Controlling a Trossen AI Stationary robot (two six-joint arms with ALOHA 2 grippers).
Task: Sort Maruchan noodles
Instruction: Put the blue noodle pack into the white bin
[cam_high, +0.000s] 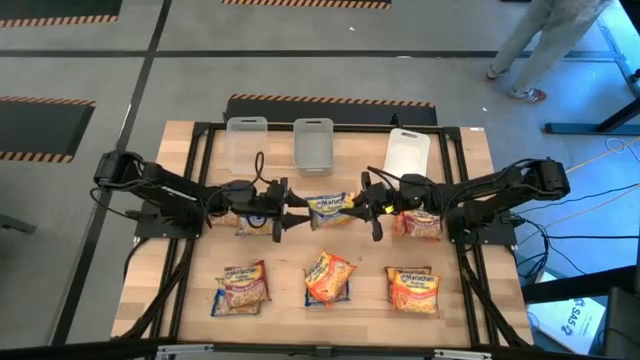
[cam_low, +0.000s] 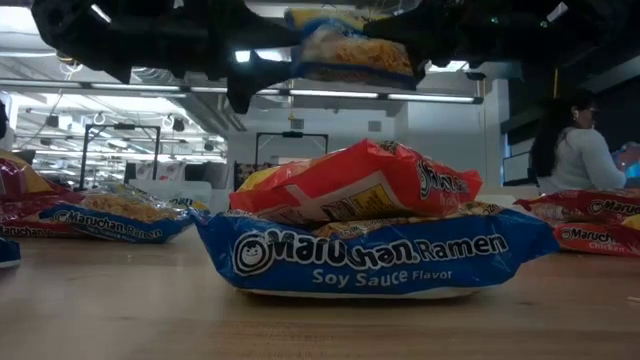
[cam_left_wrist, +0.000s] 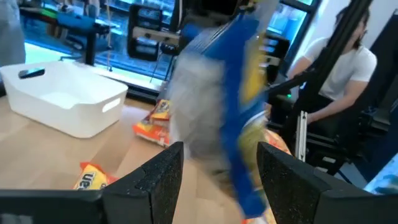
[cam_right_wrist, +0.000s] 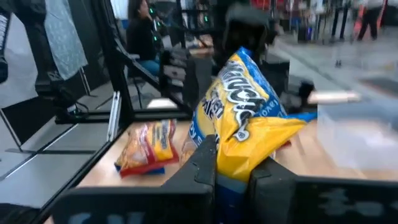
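A blue-and-yellow Maruchan noodle packet (cam_high: 330, 207) hangs in the air over the table's middle, between my two grippers. My right gripper (cam_high: 362, 205) comes from the right and is shut on it; the low view shows the packet (cam_low: 345, 50) high above the table. My left gripper (cam_left_wrist: 217, 174) faces it from the left, open, one finger on either side of the packet's blurred blue end (cam_left_wrist: 239, 93). I cannot tell whether they touch it. Other noodle packets lie in piles: three along the near side (cam_high: 240, 287), (cam_high: 328, 278), (cam_high: 413, 289) and two under the arms (cam_high: 250, 222), (cam_high: 418, 224). My right gripper pinches the packet's blue end edge (cam_right_wrist: 231, 180) between its two fingers. The fingers lie level and come from the table's right side. The packet sticks out beyond the fingers, crumpled, lifted clear of the table.
Two clear tubs (cam_high: 247, 140), (cam_high: 313, 143) and a white tub (cam_high: 407, 152) stand along the far edge. In the low view an orange packet (cam_low: 370, 180) lies on a blue one (cam_low: 380, 255) in front. A person (cam_low: 575, 150) sits beyond the table.
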